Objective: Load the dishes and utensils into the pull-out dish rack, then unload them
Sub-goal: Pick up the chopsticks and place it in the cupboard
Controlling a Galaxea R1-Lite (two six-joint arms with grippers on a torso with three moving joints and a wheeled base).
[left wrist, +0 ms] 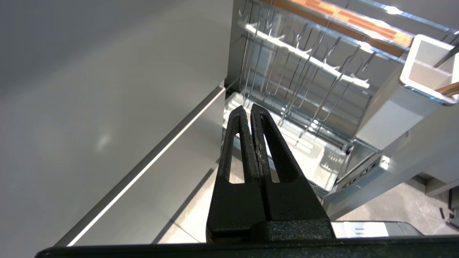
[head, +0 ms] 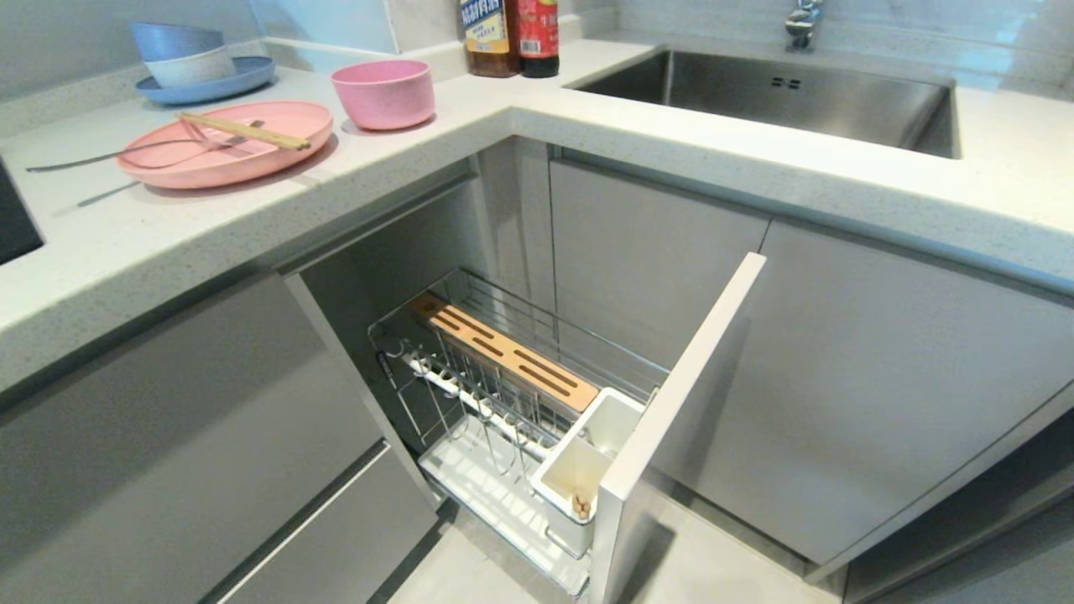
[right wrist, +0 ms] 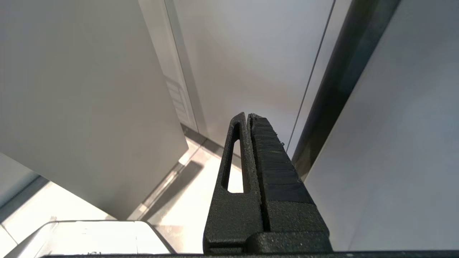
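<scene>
Two pink dishes are being kept on the countertop [head: 436, 143], above and left of the rack and, by judgement, within reach for loading: the pink plate [head: 226, 143], on which the wooden chopsticks [head: 243, 131] and the slim metal fork [head: 126, 153] are being carried, and the pink bowl [head: 383, 92] just beside it. The pull-out dish rack [head: 503, 403] is being held drawn out, its prongs bare and its white utensil box [head: 579, 470] showing a metal utensil and some wooden tips. Both the left gripper [left wrist: 249, 109], hanging low beside the rack, and the right gripper [right wrist: 247, 118], facing the cabinet fronts, are being kept clenched on nothing.
</scene>
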